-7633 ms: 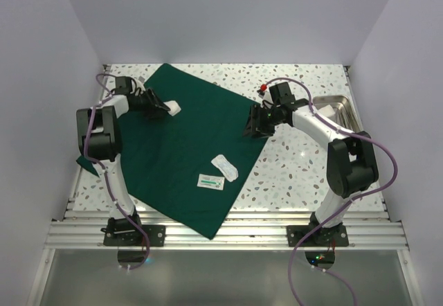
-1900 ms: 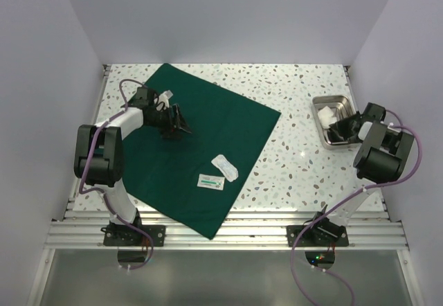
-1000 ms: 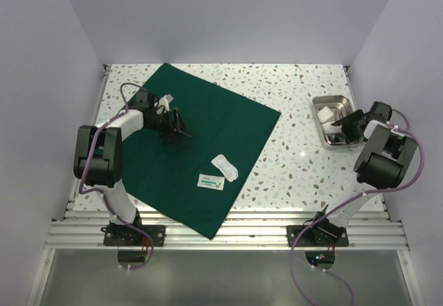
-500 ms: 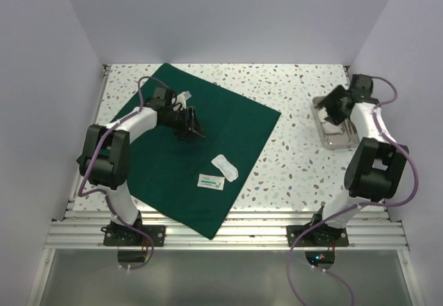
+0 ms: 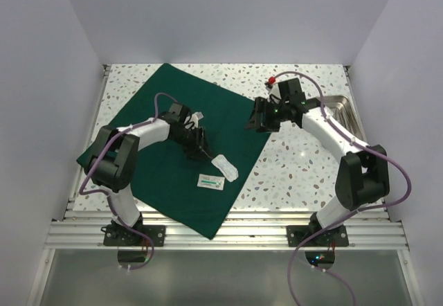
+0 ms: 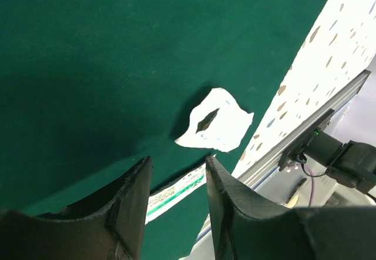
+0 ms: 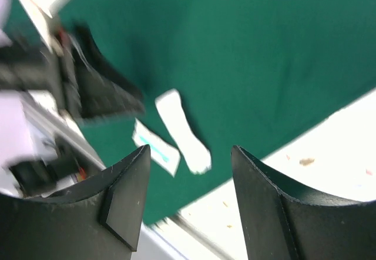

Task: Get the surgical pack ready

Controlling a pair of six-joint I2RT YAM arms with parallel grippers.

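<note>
Plainly, speckled table point(image 5: 297, 160), pale walls point(image 5: 228, 15) — surgical pack point(image 5: 173, 181) spread flat; left gripper point(image 6: 177, 162) and right gripper point(image 7: 189, 149) both parted, empty.

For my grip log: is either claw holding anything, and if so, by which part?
Nothing is held. The left claw and the right claw are both open, with nothing between their fingers.

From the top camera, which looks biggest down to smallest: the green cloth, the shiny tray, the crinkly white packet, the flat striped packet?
1. green cloth, by far the biggest.
2. shiny tray, though part of it is hidden.
3. crinkly white packet and flat striped packet: too alike to rank.
</note>
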